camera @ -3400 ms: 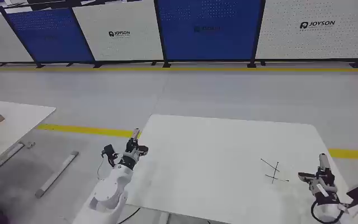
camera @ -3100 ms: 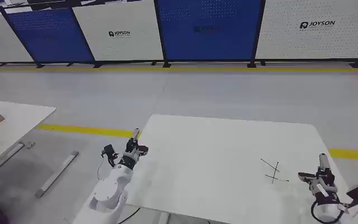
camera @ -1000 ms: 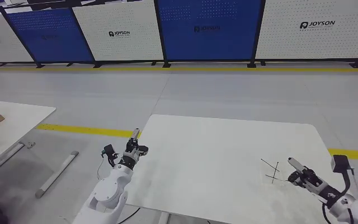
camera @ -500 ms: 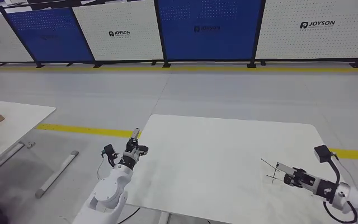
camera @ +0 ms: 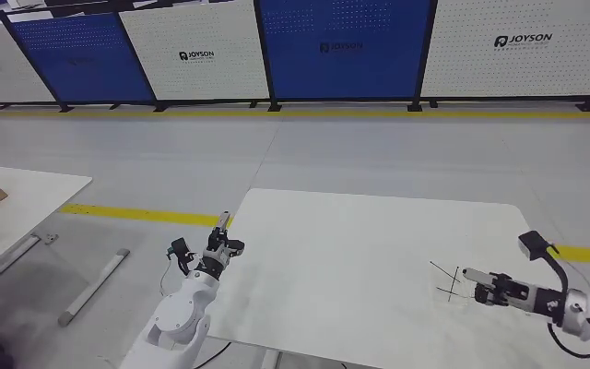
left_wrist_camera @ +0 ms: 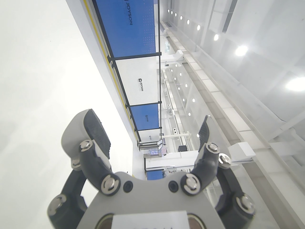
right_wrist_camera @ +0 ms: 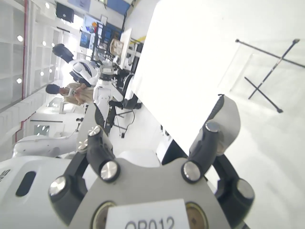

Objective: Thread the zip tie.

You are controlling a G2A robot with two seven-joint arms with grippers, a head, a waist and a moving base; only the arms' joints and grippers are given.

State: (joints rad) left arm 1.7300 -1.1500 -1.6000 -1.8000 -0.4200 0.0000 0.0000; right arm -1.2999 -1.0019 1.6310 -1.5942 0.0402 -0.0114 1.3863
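Three thin black zip ties (camera: pixel 453 284) lie crossed over one another on the white table (camera: pixel 369 240), near its right front part. In the right wrist view the zip ties (right_wrist_camera: pixel 280 58) lie flat a little beyond the fingertips. My right gripper (camera: pixel 472 278) hovers low just to the right of them, pointing toward them. In its own view the right gripper (right_wrist_camera: pixel 158 106) is open with nothing between its fingers. My left gripper (camera: pixel 221 231) stands at the table's left edge, far from the ties. In its own view the left gripper (left_wrist_camera: pixel 150 122) is open and holds nothing.
The table's right edge (camera: pixel 544 267) runs close behind the right arm. A second white table (camera: pixel 37 198) stands off to the left, across a gap of floor.
My right arm has swung in from the table's front right corner toward the zip ties, and its gripper now points at them from the right. The left arm has not moved.
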